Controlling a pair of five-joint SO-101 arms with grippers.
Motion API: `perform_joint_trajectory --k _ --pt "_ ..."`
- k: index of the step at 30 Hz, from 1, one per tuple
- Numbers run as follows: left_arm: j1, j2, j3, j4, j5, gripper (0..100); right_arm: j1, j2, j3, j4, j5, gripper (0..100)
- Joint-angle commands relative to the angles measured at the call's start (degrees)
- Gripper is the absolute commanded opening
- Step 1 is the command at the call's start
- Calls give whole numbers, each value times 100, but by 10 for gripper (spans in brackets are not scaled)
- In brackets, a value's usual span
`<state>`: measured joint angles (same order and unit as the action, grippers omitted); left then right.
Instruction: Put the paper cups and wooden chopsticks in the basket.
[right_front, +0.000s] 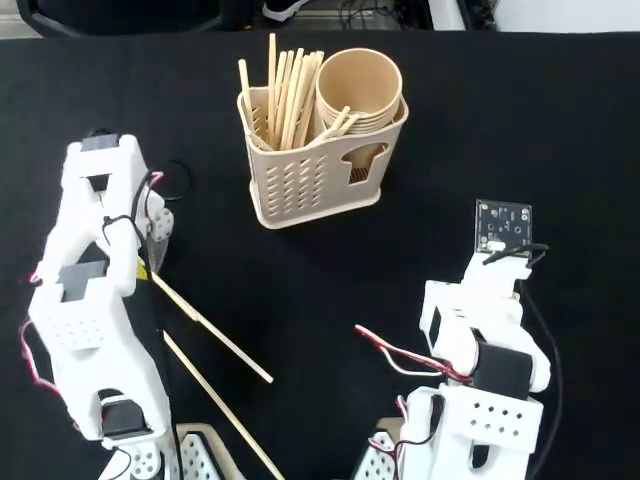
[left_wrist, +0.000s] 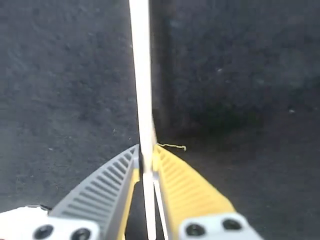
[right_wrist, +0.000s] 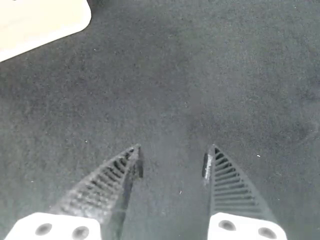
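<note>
Black table (right_front: 520, 120), chopstick (left_wrist: 142, 75) in left end effector (left_wrist: 147, 148)

Basket (right_front: 310, 190) with cups (right_front: 358, 85), chopsticks (right_front: 287, 95); two loose chopsticks (right_front: 212, 327), one perhaps gripped

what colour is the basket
Cream beige, with rows of slots in its walls: basket. It shows best in the high view.
</note>
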<state>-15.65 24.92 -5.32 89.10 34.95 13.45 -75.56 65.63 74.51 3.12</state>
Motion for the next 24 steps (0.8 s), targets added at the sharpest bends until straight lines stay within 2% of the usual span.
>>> perform_joint_trajectory --k 1,10,14,17,24 --pt "-84 -993 -215 79 -44 30 53 -13 -101 -105 -9 208" --pt "778 -3956 4 141 -756 29 53 -13 -101 -105 -9 208" --pt "1481 -5319 66 -457 -1090 29 53 -13 -101 -105 -9 208" --pt "1877 -6110 92 -1547 -1574 29 53 -13 -101 -105 -9 208" --pt "2554 -6514 1569 -5530 -2602 29 53 -48 -101 -105 -18 208"
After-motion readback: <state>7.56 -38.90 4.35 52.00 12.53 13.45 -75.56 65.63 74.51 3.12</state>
